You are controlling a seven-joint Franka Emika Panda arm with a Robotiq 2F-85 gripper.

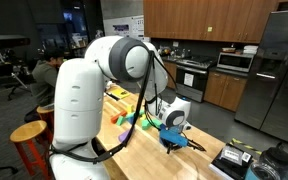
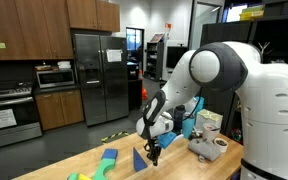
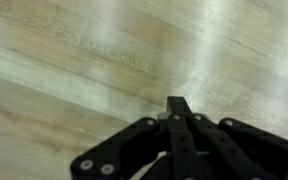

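The wooden table (image 2: 54, 170) carries the whole scene, and the arm (image 2: 219, 70) is bent low over it. The chief hazard is therefore judged to be hard contact of the fingertips with the boards, brought on by any descent, since little but wood grain is shown just beyond the tips in the wrist view. A second hazard is judged to be a sideways knock to the blue block (image 2: 139, 160), which stands just beside the gripper (image 2: 154, 153) — a lateral sweep could push or topple it toward the green block (image 2: 109, 163) near it. The blue block is seen as a small, dark-blue, wedge-like piece, upright on the table; whether it is touched cannot be told at this size. The jaws are pressed fully together — nothing is held between them.
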